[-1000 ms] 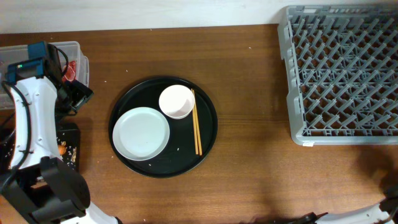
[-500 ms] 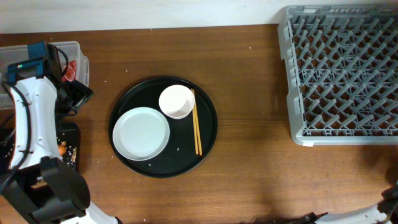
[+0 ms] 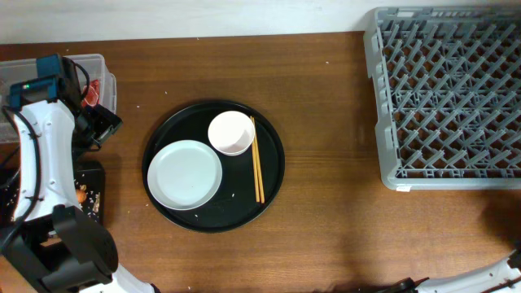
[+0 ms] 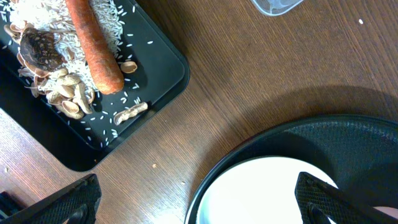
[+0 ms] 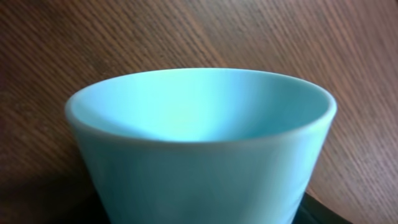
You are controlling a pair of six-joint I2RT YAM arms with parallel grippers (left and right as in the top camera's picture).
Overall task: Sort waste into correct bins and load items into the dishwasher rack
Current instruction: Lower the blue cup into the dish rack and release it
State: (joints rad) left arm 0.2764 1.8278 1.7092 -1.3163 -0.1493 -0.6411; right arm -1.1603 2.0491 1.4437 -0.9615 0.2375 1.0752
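Apparently loading is in hand: only the right wrist view shows the pale blue cup (image 5: 199, 149), filling it; the right gripper's fingers are hidden, so its hold is unclear. Next, the cup needs seating in the dishwasher rack (image 3: 389, 181) at the desk's (image 3: 326, 212) far right corner. Overhead, plate (image 3: 185, 174), bowl (image 3: 231, 133) and chopsticks (image 3: 257, 163) wait on the tray (image 3: 207, 218). The left gripper (image 4: 199, 186) gapes empty.

Tray (image 3: 203, 218) mid-table, plate (image 3: 185, 174) on its front-left, bowl (image 3: 231, 133) behind-right of plate, chopsticks (image 3: 256, 159) just rt of bowl, rack (image 3: 446, 96) far rt, tub (image 3: 104, 72) back-left, shallow bin (image 4: 161, 68) in front of tub w/ carrot (image 4: 94, 45) on rice (image 4: 43, 15) inside.
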